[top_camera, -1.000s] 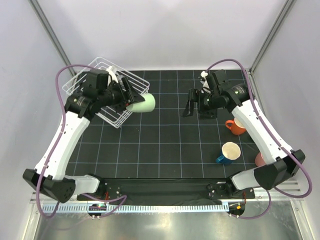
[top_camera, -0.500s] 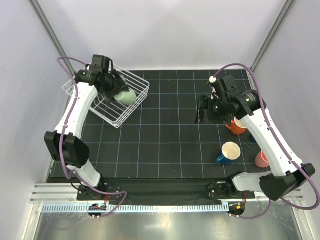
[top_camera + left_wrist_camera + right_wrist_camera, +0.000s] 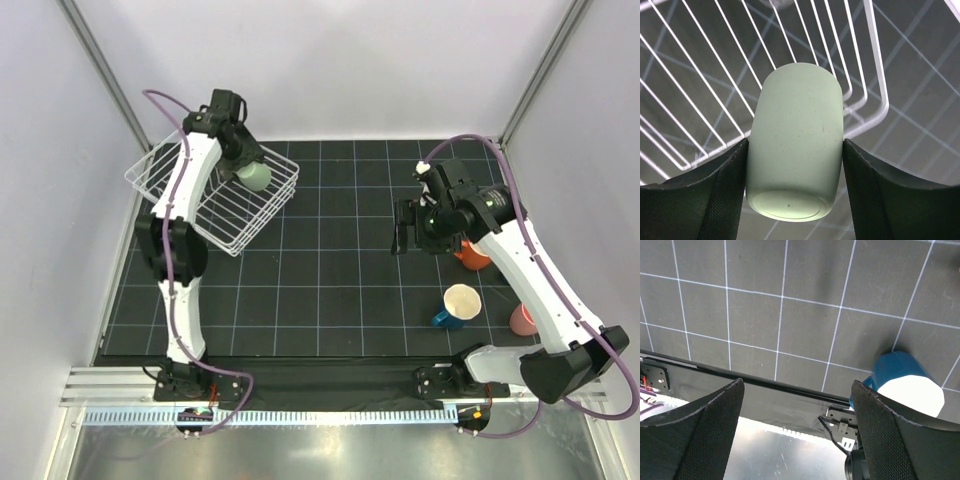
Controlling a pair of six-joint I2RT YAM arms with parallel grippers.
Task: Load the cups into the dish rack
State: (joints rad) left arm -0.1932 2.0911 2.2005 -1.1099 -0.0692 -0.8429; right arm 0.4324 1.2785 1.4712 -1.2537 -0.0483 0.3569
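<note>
Both left jaws pinch the pale green cup (image 3: 795, 145) over the dish rack (image 3: 876, 50); right jaws spread wide.

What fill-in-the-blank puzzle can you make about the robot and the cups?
The left pincer grips the ____ cup at the dish rack.
The right pincer is ____ and holds nothing.
Farthest right on the mat sits the ____ cup.
Missing words: green, open, pink.

No legible text, label, brand, number or sign on anything here.
</note>
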